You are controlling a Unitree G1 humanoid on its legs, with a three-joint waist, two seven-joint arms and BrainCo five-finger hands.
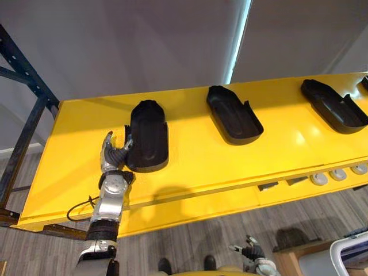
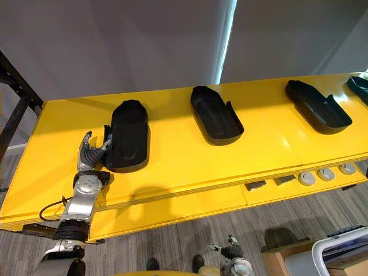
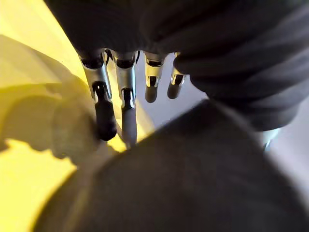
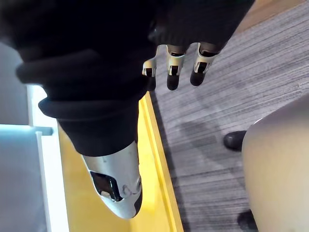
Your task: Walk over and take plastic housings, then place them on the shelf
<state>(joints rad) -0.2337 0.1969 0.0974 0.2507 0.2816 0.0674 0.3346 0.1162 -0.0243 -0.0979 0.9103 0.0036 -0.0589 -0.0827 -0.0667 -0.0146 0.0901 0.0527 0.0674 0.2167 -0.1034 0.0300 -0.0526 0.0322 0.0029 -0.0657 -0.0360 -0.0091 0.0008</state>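
Three black plastic housings lie on the yellow shelf [image 1: 195, 164]: a left housing [image 1: 148, 135], a middle housing [image 1: 233, 115] and a right housing [image 1: 333, 106]; a further one [image 2: 359, 86] peeks in at the far right edge. My left hand [image 1: 115, 154] rests on the shelf at the left housing's near left corner. It is open, its thumb against the housing's side. In the left wrist view its fingers [image 3: 104, 111] reach out straight beside the dark housing [image 3: 193, 179]. My right hand [image 1: 253, 252] hangs low in front of the shelf, fingers [image 4: 174, 72] relaxed and holding nothing.
A dark metal rack post [image 1: 23, 86] stands at the shelf's left end. Small round parts [image 1: 336, 174] and flat dark pieces [image 1: 267, 186] sit on a lower ledge under the shelf's right half. A wooden box [image 1: 293, 253] and a white-rimmed crate [image 1: 351, 247] stand at the lower right.
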